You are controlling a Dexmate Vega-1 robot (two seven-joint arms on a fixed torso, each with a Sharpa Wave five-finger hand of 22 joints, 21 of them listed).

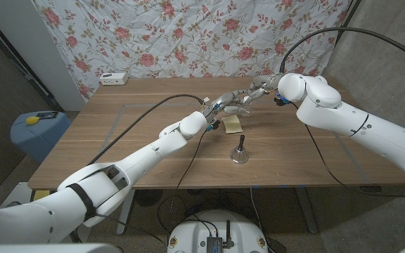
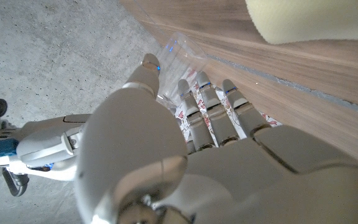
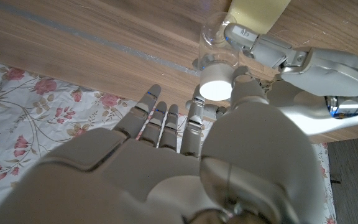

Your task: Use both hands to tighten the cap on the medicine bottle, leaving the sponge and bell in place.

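A clear medicine bottle (image 3: 215, 38) with a white cap (image 3: 216, 89) is held above the wooden table (image 1: 315, 158), lying roughly sideways. My left hand (image 1: 219, 106) grips the bottle's body (image 2: 178, 52), fingers wrapped round it. My right hand (image 1: 255, 91) meets it from the other side. Its thumb (image 3: 246, 79) and one finger touch opposite sides of the cap, and the other fingers are spread. The yellow sponge (image 1: 232, 124) lies on the table just below both hands. The small bell (image 1: 240, 152) stands nearer me, apart from the hands.
A white box (image 1: 114, 79) sits at the table's far left corner. A floral cloth (image 1: 188, 35) hangs behind the table, and a blue bin (image 1: 37, 132) stands off its left side. Black cables (image 1: 146, 116) trail along both arms.
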